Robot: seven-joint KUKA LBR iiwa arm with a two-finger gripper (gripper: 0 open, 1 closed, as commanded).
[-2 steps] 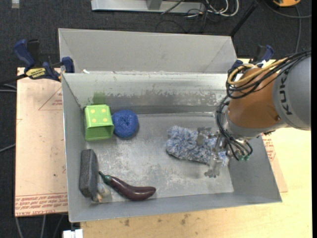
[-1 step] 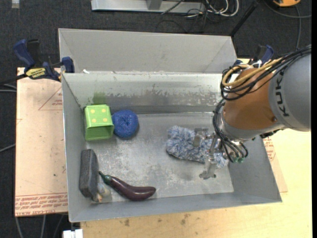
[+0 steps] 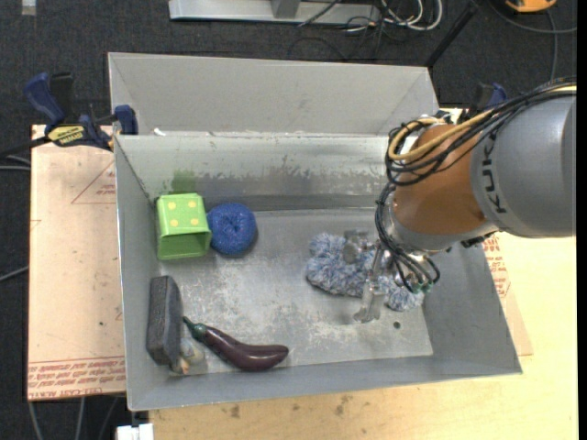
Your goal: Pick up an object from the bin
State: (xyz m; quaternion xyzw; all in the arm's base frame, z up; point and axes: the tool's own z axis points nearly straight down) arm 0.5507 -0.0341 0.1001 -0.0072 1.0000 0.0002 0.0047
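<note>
You lose the arm point(image 3: 527, 168) at the 3 o'clock edge. Its metal fingers and cables hide the 3 o'clock side of the blue-white cloth point(image 3: 335, 264). The pale bit point(image 3: 190, 359) at the aubergine point(image 3: 243, 351)'s stem end is too small to name.

bin point(image 3: 275, 163): five things on its floor
cube point(image 3: 181, 225): far-left corner, by the left wall
ball point(image 3: 232, 229): touching the cube's right side
long block point(image 3: 164, 317): near-left corner, along the left wall
aubergine point(image 3: 240, 348): near edge, just right of the block
cloth point(image 3: 341, 266): right half, well apart from the others
gripper point(image 3: 369, 312): at the cloth's near side
</note>
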